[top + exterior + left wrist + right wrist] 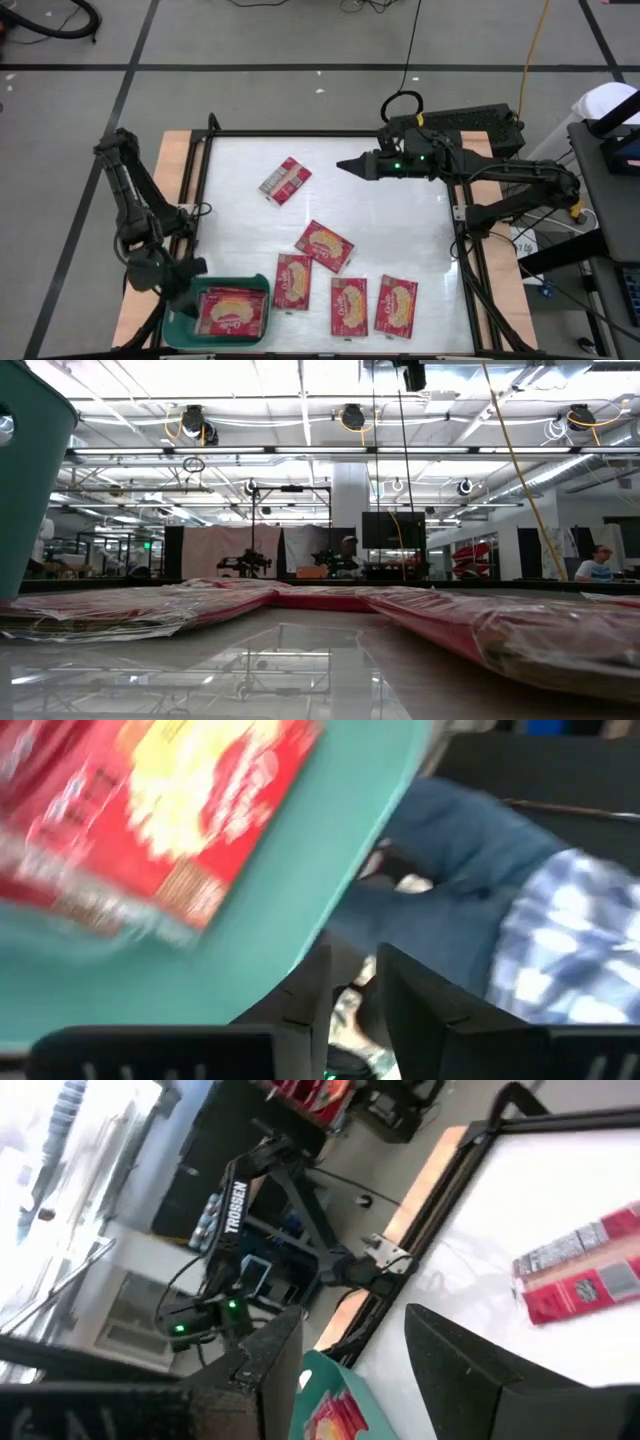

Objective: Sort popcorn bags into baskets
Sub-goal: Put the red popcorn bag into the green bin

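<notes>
Writing: "TROSSEN" reads on the left arm (235,1208); "Orville" on the bags.
Left hand (186,283): at the basket's (180,325) left rim, fingers slightly parted, nothing held.
Right hand (345,165): far side above the desk (400,230), fingers apart, empty.
Bags: several in the basket (234,310); four near edge (366,305); one lies mid-desk (285,181).

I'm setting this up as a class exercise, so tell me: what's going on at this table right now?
A two-armed robot is sorting popcorn bags into a teal basket at the table's near left corner. Several bags already lie in it, and the left gripper sits at the basket's left rim, holding nothing visible. Five bags lie on the table: four near the front and one showing its white back farther off. The right gripper hovers open over the far side, empty.
</notes>
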Motion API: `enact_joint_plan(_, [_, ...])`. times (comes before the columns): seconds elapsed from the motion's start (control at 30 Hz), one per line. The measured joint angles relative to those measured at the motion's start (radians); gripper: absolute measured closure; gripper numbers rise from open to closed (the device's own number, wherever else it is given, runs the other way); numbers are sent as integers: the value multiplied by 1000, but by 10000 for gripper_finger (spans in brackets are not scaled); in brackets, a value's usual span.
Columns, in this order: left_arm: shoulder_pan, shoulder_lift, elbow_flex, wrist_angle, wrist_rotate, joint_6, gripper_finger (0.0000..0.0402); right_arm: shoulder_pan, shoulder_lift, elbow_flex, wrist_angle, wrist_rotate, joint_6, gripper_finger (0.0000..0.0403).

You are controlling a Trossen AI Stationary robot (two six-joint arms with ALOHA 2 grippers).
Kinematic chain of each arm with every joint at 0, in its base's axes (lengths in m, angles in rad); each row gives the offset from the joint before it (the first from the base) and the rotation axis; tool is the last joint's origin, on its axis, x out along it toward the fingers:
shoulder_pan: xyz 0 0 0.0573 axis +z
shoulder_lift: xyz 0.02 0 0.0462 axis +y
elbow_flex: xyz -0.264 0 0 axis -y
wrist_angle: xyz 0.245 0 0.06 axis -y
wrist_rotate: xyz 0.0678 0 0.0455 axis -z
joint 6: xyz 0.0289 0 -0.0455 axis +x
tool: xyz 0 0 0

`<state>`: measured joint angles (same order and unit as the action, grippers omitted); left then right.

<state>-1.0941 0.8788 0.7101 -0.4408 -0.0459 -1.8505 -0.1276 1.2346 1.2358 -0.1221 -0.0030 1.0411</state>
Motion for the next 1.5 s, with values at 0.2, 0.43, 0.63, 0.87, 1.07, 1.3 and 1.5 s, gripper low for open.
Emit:
enact_joint_plan(0.2, [75,-125,0,-72,-51,171,345,86,10,0,-69,128,102,234])
enact_joint_plan(0.43, [207,-233,0,-290,-86,351,350,133,63,0,26,216,200,234])
enact_joint_plan(0.63, [377,-280,0,-336,-136,488,350,68,120,0,151,179,202,234])
enact_joint_plan(0.87, [636,-243,0,-335,-130,626,329,-101,164,1,161,-28,157,234])
enact_joint_plan(1.07, [935,-103,0,-206,23,946,258,-235,172,1,156,-136,54,234])
enact_joint_plan(1.3, [1212,146,0,-60,21,1420,161,-391,166,1,181,-398,-123,234])
enact_joint_plan(1.5, [1319,320,0,27,-12,1865,135,-457,166,1,179,-596,-184,234])
